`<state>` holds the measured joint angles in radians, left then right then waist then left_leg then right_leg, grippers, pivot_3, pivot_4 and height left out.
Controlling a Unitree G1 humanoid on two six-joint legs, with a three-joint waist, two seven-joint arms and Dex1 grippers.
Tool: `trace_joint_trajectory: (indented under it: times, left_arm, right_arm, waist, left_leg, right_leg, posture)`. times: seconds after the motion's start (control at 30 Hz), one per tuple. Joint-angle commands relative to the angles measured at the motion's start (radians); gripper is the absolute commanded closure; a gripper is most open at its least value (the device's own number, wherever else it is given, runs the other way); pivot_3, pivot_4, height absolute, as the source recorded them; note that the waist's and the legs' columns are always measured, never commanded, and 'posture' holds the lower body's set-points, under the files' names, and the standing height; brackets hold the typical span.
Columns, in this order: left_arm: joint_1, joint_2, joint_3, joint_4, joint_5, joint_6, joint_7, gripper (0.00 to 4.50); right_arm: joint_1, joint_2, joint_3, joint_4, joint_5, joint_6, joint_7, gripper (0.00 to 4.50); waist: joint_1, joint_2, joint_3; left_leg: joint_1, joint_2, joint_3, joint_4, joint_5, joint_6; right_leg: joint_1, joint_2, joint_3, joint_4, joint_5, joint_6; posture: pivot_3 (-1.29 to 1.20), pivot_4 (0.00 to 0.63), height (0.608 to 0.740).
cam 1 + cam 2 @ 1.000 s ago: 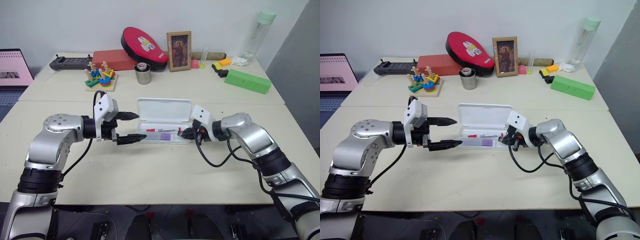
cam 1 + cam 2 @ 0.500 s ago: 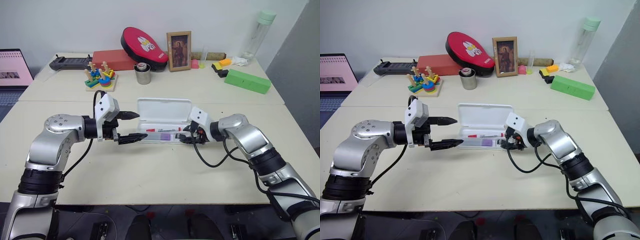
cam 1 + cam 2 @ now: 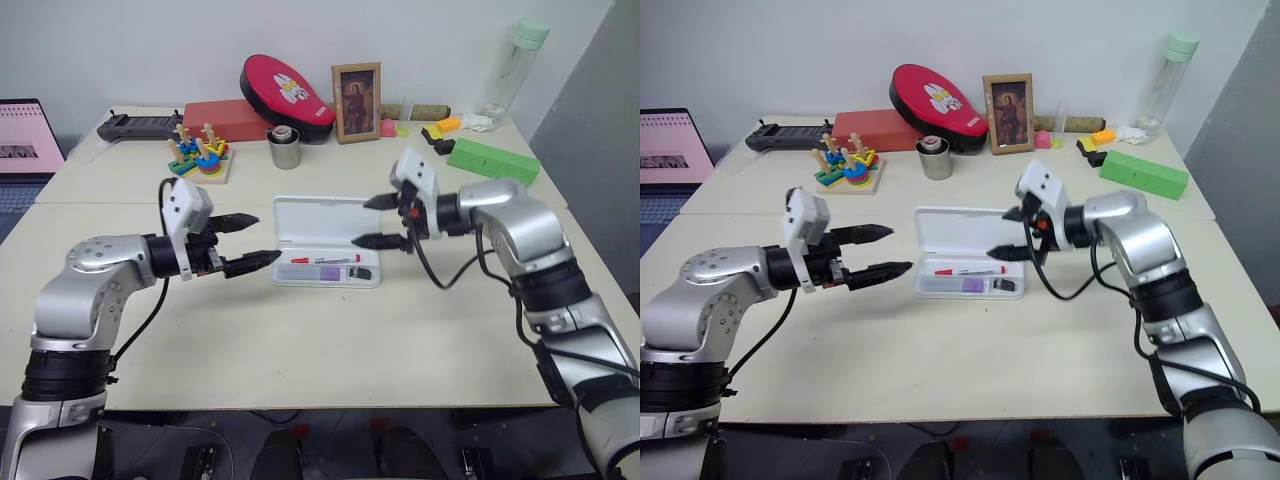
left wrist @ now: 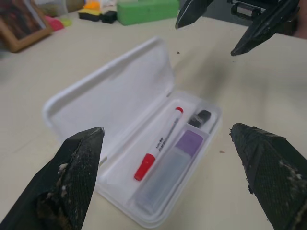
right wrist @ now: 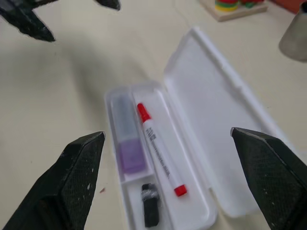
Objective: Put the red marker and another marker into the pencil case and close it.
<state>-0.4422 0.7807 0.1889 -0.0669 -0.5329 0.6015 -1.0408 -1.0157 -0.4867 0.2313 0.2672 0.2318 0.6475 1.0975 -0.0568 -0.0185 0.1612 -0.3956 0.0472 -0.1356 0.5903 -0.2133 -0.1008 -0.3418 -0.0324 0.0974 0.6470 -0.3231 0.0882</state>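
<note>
The pencil case (image 3: pixel 325 215) lies open in the middle of the table, its lid (image 4: pixel 115 91) leaning back. In its tray lie the red marker (image 3: pixel 325 259) (image 4: pixel 160 143) and, in front of it, the lavender block (image 3: pixel 330 271) (image 5: pixel 127 139). A small dark cylinder (image 5: pixel 150 211) sits at the tray's right end. My left gripper (image 3: pixel 262 240) is open, level with the table, just left of the case. Above the case's right end hangs my right gripper (image 3: pixel 360 222), open and empty.
A green box (image 3: pixel 495 162) and a bottle (image 3: pixel 515 65) stand at the back right. A metal cup (image 3: pixel 285 147), a picture frame (image 3: pixel 358 88), a red pad (image 3: pixel 288 95) and a stacking toy (image 3: pixel 200 155) line the back.
My right gripper has opened and risen from the case's right end, where the dark cylinder now lies. My left gripper has drifted slightly left, still open.
</note>
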Motion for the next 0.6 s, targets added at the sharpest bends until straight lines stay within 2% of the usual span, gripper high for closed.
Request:
trace_joint_trajectory:
  times: [0.03, 0.13, 0.17, 0.2, 0.33, 0.6]
  left_arm:
    - [-0.023, -0.005, 0.069, -0.01, -0.038, 0.008, 0.053, 0.0]
    - [-0.021, -0.022, 0.106, -0.011, -0.053, 0.011, 0.104, 0.0]
    - [-0.021, -0.028, 0.114, -0.013, -0.058, 0.014, 0.116, 0.0]
    - [-0.019, -0.031, 0.12, -0.018, -0.063, 0.017, 0.124, 0.0]
    - [0.01, -0.033, 0.121, -0.045, -0.067, 0.013, 0.144, 0.0]
    - [0.036, -0.026, 0.132, -0.074, -0.088, 0.017, 0.168, 0.0]
  right_arm:
    - [-0.138, 0.049, -0.046, 0.208, -0.034, -0.095, -0.066, 0.05]
    - [-0.266, 0.11, -0.063, 0.469, -0.079, -0.159, -0.159, 0.05]
    - [-0.29, 0.124, -0.068, 0.53, -0.088, -0.187, -0.178, 0.42]
    - [-0.308, 0.135, -0.071, 0.581, -0.097, -0.213, -0.191, 0.5]
    - [-0.348, 0.17, -0.069, 0.725, -0.147, -0.306, -0.232, 1.34]
    - [-0.352, 0.208, -0.056, 0.815, -0.215, -0.386, -0.244, 3.38]
  waist:
    - [-0.001, 0.0, 0.0]
    - [-0.003, 0.0, 0.0]
    - [-0.004, 0.0, 0.0]
    - [-0.003, 0.0, 0.0]
    - [-0.002, 0.0, 0.0]
    - [-0.013, 0.001, 0.0]
  left_leg:
    - [0.0, 0.0, 0.0, 0.0, 0.0, 0.0]
    - [0.0, 0.0, 0.0, 0.0, 0.0, 0.0]
    - [0.0, 0.0, 0.0, 0.0, 0.0, 0.0]
    - [0.0, 0.0, 0.0, -0.001, 0.0, 0.0]
    - [0.0, 0.0, 0.001, -0.001, 0.0, 0.0]
    - [-0.001, 0.0, 0.001, -0.001, 0.0, 0.0]
  right_leg:
    - [0.0, 0.0, 0.0, 0.0, 0.0, 0.0]
    - [-0.001, 0.0, 0.0, 0.001, 0.0, 0.0]
    - [-0.001, 0.0, 0.0, 0.001, 0.0, 0.0]
    - [-0.001, 0.0, 0.0, 0.0, 0.001, -0.001]
    - [-0.001, 0.0, 0.0, 0.0, 0.002, -0.003]
    - [-0.003, -0.001, 0.0, 0.001, 0.002, -0.004]
  posture:
    - [0.0, 0.15, 0.74]
    - [0.0, 0.15, 0.74]
    - [0.0, 0.15, 0.74]
    - [0.0, 0.15, 0.74]
    - [0.0, 0.15, 0.74]
    - [0.0, 0.15, 0.74]
